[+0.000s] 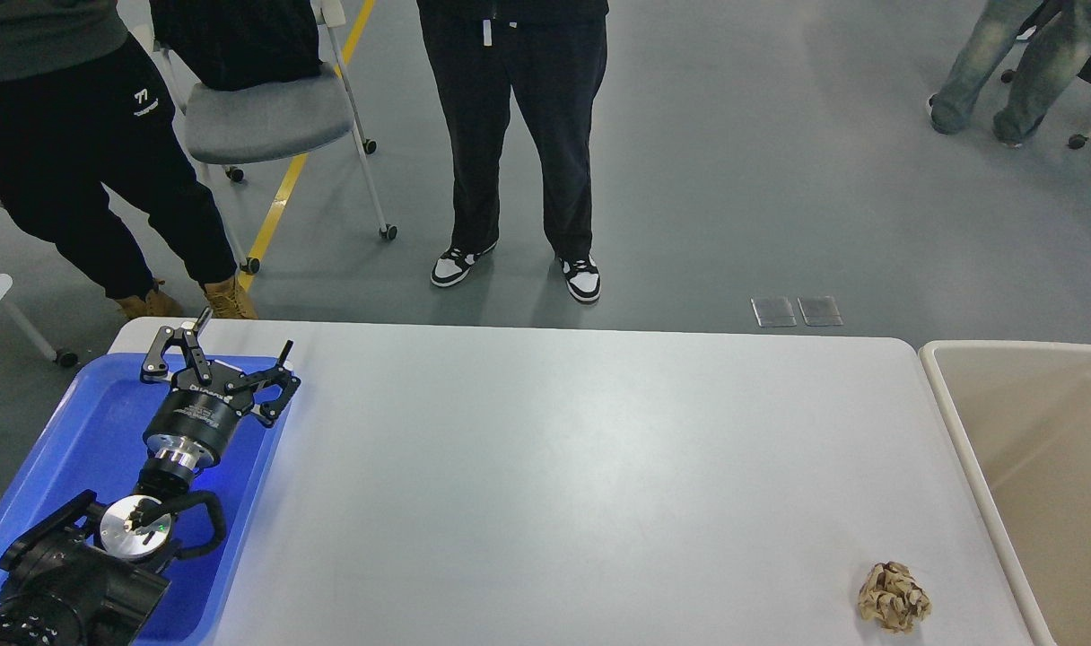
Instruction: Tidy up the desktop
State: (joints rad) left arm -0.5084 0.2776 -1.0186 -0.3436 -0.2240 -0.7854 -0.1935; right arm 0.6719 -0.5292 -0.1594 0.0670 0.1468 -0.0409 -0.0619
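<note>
The desktop (563,467) is a wide white-grey tabletop filling the lower half of the head view. A crumpled brown paper ball (894,597) lies on it near the front right corner. My left gripper (240,334) is open and empty, hovering over the far end of the blue tray (70,440) at the table's left. My right gripper is out of view.
A beige bin (1039,467) stands against the table's right edge; its visible inside shows nothing. Beyond the far edge stand people (519,135) and a wheeled grey chair (267,117). A yellow floor line runs at back left.
</note>
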